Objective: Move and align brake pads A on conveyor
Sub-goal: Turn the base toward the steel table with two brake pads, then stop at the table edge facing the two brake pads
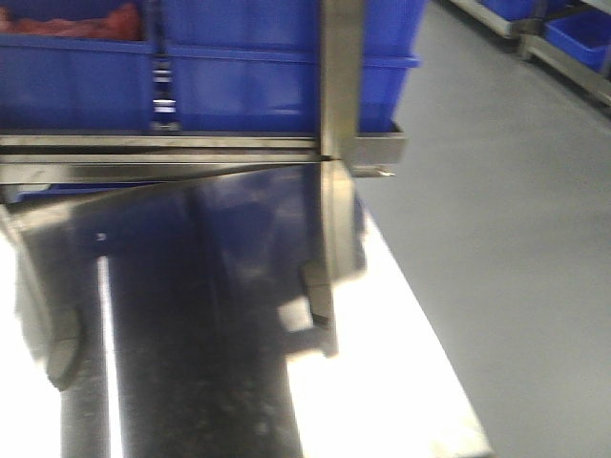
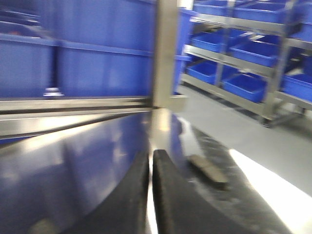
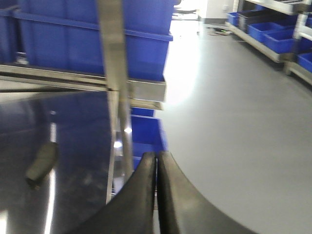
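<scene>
Both tools are seen shut with nothing between them: the fingers of the left tool (image 2: 150, 161) are pressed together, and those of the right tool (image 3: 156, 161) are likewise closed on nothing, so no pad is being carried. A brake pad (image 3: 43, 163) is seen lying flat on the shiny steel table (image 3: 73, 122), well apart from the right tool and to its left in that view. In the left wrist view a brake pad (image 2: 208, 170) is shown on the same reflective surface, near the left tool and to its right. Whether these are 1 pad or 2 cannot be told. In the front view a dark curved shape (image 1: 62, 358) near the left edge and a second dark curved shape (image 1: 320, 301) near the middle are judged to be pads, though this cannot be confirmed through the blur. The conveyor is not seen in any view, so the pads are judged to be unmoved and the task barely begun. The shut, empty fingers are read as a travelling posture, kept narrow because nothing is within reach. Blue bins (image 1: 239, 67) are stacked behind the steel rail (image 1: 162, 143).
</scene>
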Controlling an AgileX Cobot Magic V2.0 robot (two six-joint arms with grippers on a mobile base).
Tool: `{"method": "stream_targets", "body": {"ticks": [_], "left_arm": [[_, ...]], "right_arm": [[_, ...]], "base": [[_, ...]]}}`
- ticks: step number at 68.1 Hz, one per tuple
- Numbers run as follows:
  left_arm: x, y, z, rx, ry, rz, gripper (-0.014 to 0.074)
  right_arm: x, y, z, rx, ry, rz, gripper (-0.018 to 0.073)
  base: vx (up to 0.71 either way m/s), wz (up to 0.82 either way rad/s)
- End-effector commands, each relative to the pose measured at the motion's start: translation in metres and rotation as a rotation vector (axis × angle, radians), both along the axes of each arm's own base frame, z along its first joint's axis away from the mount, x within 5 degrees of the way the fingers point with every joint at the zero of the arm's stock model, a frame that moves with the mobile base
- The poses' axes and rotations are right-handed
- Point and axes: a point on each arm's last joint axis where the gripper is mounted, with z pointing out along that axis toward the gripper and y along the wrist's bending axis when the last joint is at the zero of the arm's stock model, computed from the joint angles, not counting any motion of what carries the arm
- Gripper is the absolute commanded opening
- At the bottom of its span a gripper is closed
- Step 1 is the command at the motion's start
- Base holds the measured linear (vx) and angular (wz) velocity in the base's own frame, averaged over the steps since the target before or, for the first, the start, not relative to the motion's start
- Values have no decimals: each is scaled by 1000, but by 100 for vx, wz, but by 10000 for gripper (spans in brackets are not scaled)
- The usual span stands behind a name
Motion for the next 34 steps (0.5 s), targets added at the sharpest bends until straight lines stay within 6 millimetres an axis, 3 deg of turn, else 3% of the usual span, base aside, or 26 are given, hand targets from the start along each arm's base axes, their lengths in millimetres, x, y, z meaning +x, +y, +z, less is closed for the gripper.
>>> {"method": "stream_targets", "body": {"ticks": [1,18,34], "left_arm": [[0,2,14,-33,-77,19,-7],[0,2,14,-33,-77,19,-7],[0,2,14,-33,-77,19,-7]], "right_arm": [[1,0,15,0,-96,3,-3],[1,0,15,0,-96,3,-3],[1,0,15,0,-96,3,-3]], "base": [[13,69],[12,58],[7,26]]}}
